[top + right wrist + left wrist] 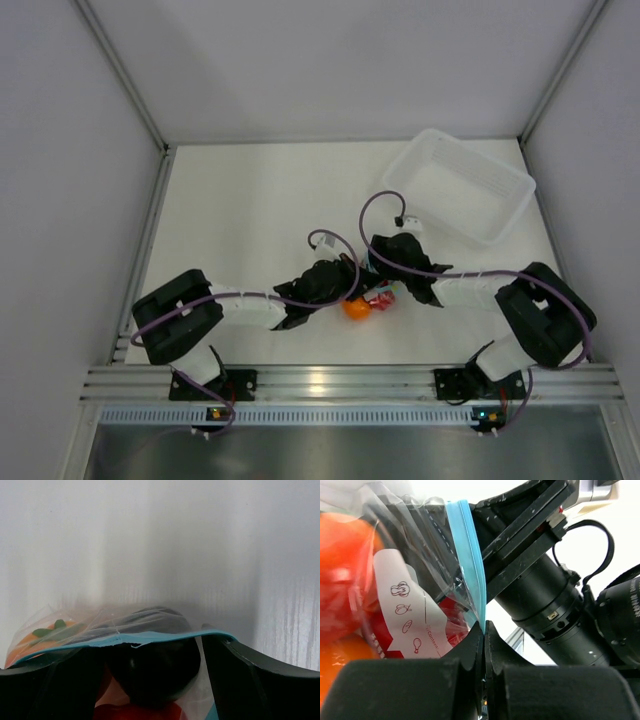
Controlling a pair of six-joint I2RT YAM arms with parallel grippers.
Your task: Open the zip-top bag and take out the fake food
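One wrist view shows the zip-top bag [435, 570] pinched.

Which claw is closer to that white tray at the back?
Right. The right gripper is in front-left of the white tray; the left gripper lies slightly farther off, at the zip-top bag.

Top view: high up, behind arm bases, looking down on whole table [250, 200], standing well back. Left wrist view: peering over left gripper [483, 630], tight on zip-top bag [465, 560], right arm [545, 600] just beyond. Right wrist view: equally close, bag's blue strip running across lower frame. All three share bag.
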